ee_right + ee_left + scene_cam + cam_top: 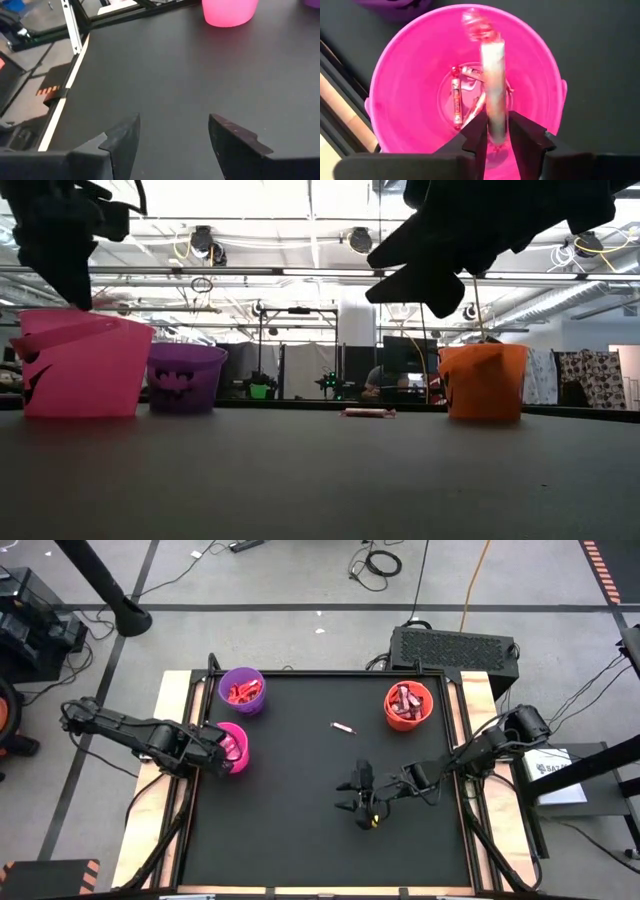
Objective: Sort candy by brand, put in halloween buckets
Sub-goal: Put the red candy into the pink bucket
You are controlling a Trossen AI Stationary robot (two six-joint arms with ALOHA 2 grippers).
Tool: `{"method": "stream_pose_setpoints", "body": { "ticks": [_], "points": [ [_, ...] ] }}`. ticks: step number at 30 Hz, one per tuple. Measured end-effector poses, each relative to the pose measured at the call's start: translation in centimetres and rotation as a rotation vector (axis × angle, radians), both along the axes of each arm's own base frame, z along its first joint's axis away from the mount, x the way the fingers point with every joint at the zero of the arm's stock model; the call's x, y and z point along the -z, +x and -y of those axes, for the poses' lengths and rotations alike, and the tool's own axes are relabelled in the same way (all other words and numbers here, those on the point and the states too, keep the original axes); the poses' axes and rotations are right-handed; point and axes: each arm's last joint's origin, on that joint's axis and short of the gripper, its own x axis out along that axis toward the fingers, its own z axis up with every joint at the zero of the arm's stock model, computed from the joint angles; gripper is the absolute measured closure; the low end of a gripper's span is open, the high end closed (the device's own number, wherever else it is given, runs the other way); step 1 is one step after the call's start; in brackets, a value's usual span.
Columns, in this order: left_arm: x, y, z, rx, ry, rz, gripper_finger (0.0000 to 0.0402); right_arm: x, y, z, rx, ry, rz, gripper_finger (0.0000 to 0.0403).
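Black matting covers the table (300, 830), set on a grey workshop floor strewn with cables, and three small pails stand toward its far side. At the left edge the left end effector (496, 131) hangs directly over the pink bucket (410, 85), its fingers pinched narrow on a pinkish-white stick candy (492, 75) whose long axis runs straight out ahead of the fingers and over the bucket's mouth; a few like sticks already lie in the bottom. Since the candy sits squarely above the opening, my guess is that a simple release would drop it in. Just behind, near the far left corner, the purple bucket (241, 690) holds red wrappers, and the orange bucket (408, 706) near the far right corner holds darker bars. One loose candy (343, 727) lies on the mat between those two, closer to the orange one, its length running roughly side to side. The right end effector (352, 798), fingers spread wide and holding nothing, hovers nearer the table's middle, with that piece lying beyond it toward the far edge, so the right arm looks the nearer one to fetch it.
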Motion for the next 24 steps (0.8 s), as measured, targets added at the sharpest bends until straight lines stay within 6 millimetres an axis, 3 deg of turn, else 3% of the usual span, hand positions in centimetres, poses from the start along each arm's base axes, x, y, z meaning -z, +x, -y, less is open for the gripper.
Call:
{"method": "stream_pose_setpoints", "body": {
  "ticks": [11, 15, 24],
  "points": [
    [0.4, 0.8, 0.1, -0.004, 0.045, -0.024, 0.0244, 0.4, 0.1, 1.1, 0.055, -0.078, -0.036, 0.0177],
    [0.3, 1.6, 0.4, 0.014, 0.033, 0.043, 0.0242, 0.6, 0.5, 3.9, 0.240, -0.140, -0.061, 0.0177],
    [-1.2, 4.7, 1.0, 0.220, 0.159, 0.333, 0.0242, 1.3, 0.7, 12.2, 0.395, -0.108, -0.165, 0.0177]
  ]
}}
